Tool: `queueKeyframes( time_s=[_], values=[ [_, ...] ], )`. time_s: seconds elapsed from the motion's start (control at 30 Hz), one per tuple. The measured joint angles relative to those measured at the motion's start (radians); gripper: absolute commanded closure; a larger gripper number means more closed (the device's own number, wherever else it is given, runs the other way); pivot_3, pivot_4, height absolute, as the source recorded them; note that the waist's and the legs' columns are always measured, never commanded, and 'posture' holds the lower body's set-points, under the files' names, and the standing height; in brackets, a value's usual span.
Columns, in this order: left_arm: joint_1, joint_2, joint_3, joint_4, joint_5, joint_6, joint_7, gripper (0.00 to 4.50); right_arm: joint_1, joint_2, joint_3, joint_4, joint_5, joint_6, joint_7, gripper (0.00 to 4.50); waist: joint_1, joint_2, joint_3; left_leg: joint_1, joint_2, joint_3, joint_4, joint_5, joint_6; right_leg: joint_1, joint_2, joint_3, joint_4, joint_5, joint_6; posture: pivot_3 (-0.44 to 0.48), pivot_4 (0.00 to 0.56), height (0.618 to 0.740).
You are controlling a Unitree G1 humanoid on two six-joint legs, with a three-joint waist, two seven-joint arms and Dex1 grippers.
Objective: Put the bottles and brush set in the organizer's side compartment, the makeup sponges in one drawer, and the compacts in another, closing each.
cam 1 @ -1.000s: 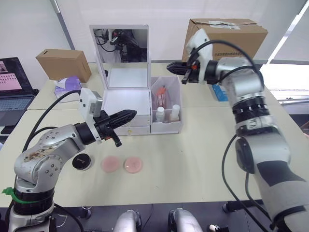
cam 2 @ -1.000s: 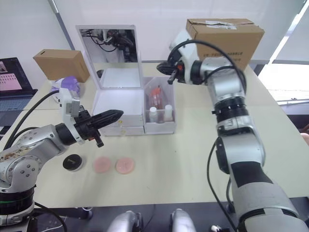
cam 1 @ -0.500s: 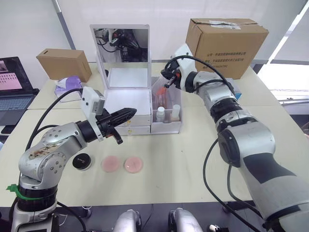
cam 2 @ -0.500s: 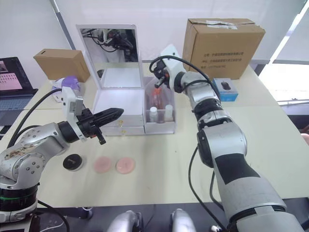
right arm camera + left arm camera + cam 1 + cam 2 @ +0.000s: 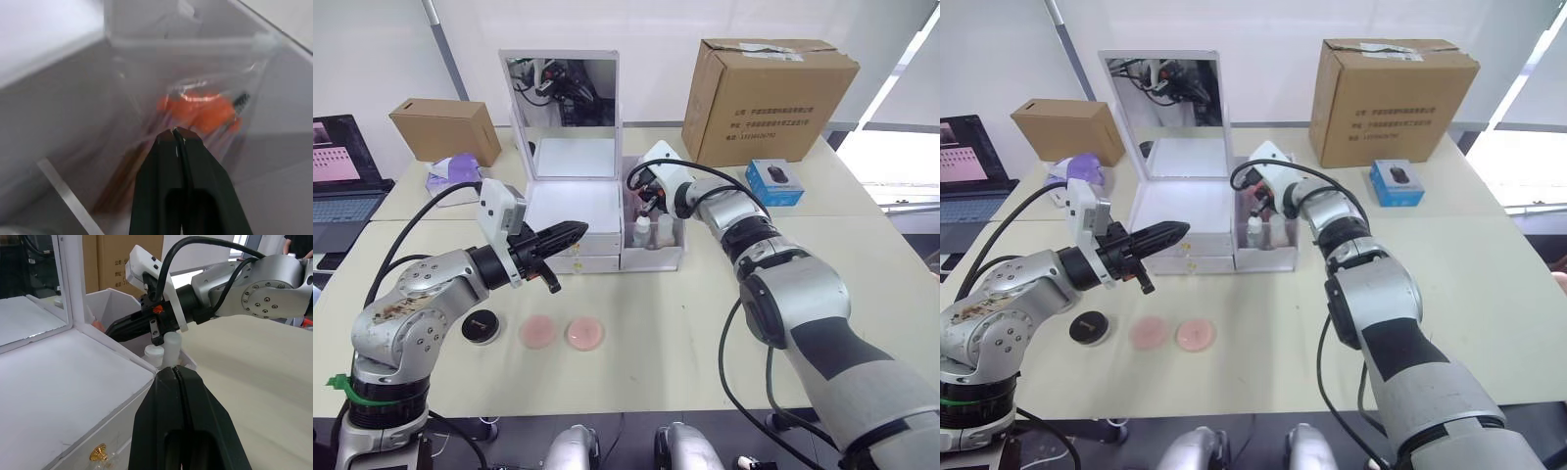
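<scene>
The white organizer [image 5: 570, 206] stands with its mirror lid up and both front drawers [image 5: 590, 257] closed. Its side compartment [image 5: 677, 257] holds two white bottles [image 5: 642, 231] and the brush set [image 5: 200, 110], a clear bag with orange parts. My right gripper [image 5: 640, 199] is shut and reaches down into that compartment, tips against the bag. My left gripper [image 5: 579, 231] is shut and empty, hovering just in front of the drawers. Two pink round makeup sponges [image 5: 537, 332] and a black compact [image 5: 481, 326] lie on the table in front.
A large cardboard box [image 5: 769, 93] and a blue boxed mouse [image 5: 775, 181] sit behind on the right. A small cardboard box [image 5: 445, 127], a purple tissue pack [image 5: 450, 174] and a laptop [image 5: 342, 166] are at the left.
My right gripper has come down and to the left, from above and behind the organizer into the side compartment. The left arm has barely moved.
</scene>
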Motion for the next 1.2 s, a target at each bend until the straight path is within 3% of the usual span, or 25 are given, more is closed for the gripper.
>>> queueKeyframes(
  time_s=[0.23, 0.47, 0.53, 0.63, 0.7, 0.77, 0.93, 1.1, 1.17, 1.2],
  values=[
    [-0.007, -0.004, -0.015, 0.017, 0.002, 0.0, -0.012, 4.5, -0.049, -0.029, -0.061, -0.002, 0.022, -0.025, 0.046, 4.47, -0.003, 0.0, 0.0, 0.0, 0.0, 0.0, -0.001, 0.0, 0.0, 0.0, 0.0, 0.0, 0.0, 0.0, 0.0, 0.0, 0.15, 0.731],
    [-0.009, -0.004, -0.011, 0.051, 0.002, -0.017, -0.035, 4.5, -0.091, -0.129, -0.118, -0.063, 0.092, -0.04, 0.246, 4.47, 0.003, 0.0, 0.0, 0.0, -0.001, 0.0, -0.001, 0.0, 0.0, 0.0, 0.0, -0.001, -0.001, 0.0, 0.0, 0.0, 0.15, 0.731],
    [0.001, -0.004, 0.003, 0.054, 0.002, -0.019, -0.039, 4.5, -0.075, -0.161, -0.131, -0.116, 0.13, -0.04, 0.346, 4.47, 0.002, 0.0, 0.0, 0.0, 0.0, 0.0, -0.001, 0.0, 0.0, 0.0, 0.0, 0.0, -0.001, 0.0, 0.0, 0.0, 0.15, 0.731],
    [0.069, 0.014, 0.045, 0.055, 0.001, -0.023, -0.05, 4.5, 0.084, -0.243, -0.143, -0.371, 0.21, -0.007, 0.499, 4.47, 0.005, 0.0, 0.0, 0.001, 0.0, -0.001, -0.002, 0.0, 0.0, 0.002, 0.0, -0.001, -0.002, 0.0, 0.0, 0.0, 0.15, 0.731],
    [0.108, 0.024, 0.077, 0.062, 0.001, -0.023, -0.05, 4.1, 0.198, -0.282, -0.157, -0.509, 0.249, 0.044, 0.534, 4.11, 0.007, 0.0, 0.0, 0.001, 0.0, -0.001, -0.002, 0.0, 0.0, 0.001, -0.001, -0.001, -0.001, 0.0, 0.0, 0.0, 0.15, 0.731],
    [0.188, 0.03, 0.141, 0.073, 0.006, -0.068, -0.072, 3.52, 0.499, -0.339, -0.213, -0.918, 0.368, 0.242, 0.536, 3.47, 0.013, -0.001, -0.001, 0.002, 0.001, -0.001, -0.005, 0.0, -0.001, 0.002, -0.008, -0.002, -0.001, 0.0, 0.0, 0.0, 0.15, 0.731],
    [0.333, 0.023, 0.262, 0.152, 0.085, -0.23, -0.093, 2.03, 0.894, -0.429, -0.351, -1.313, 0.477, 0.459, 0.436, 1.87, 0.011, 0.002, 0.0, 0.001, -0.001, 0.0, -0.007, 0.001, -0.001, -0.001, -0.012, -0.004, -0.002, -0.001, 0.0, 0.0, 0.15, 0.731],
    [0.429, 0.034, 0.344, 0.3, 0.163, -0.392, -0.136, 0.53, 1.126, -0.481, -0.545, -1.443, 0.541, 0.454, 0.356, 0.22, 0.013, 0.002, 0.0, 0.002, -0.001, 0.0, -0.007, -0.002, -0.005, 0.001, -0.012, -0.014, -0.004, -0.006, 0.007, 0.0, 0.15, 0.731],
    [0.453, 0.062, 0.383, 0.398, 0.18, -0.421, -0.167, 0.02, 1.205, -0.482, -0.597, -1.435, 0.556, 0.424, 0.349, 0.0, 0.014, 0.002, 0.0, 0.001, -0.001, 0.0, -0.007, -0.004, -0.008, 0.0, -0.012, -0.014, -0.003, -0.006, 0.007, 0.0, 0.15, 0.731],
    [0.452, 0.077, 0.404, 0.448, 0.186, -0.44, -0.18, 0.02, 1.241, -0.486, -0.615, -1.425, 0.56, 0.403, 0.351, 0.0, 0.016, 0.001, 0.0, 0.001, -0.001, 0.0, -0.007, -0.004, -0.008, -0.001, -0.012, -0.015, -0.003, -0.006, 0.007, 0.0, 0.15, 0.731]
  ],
)
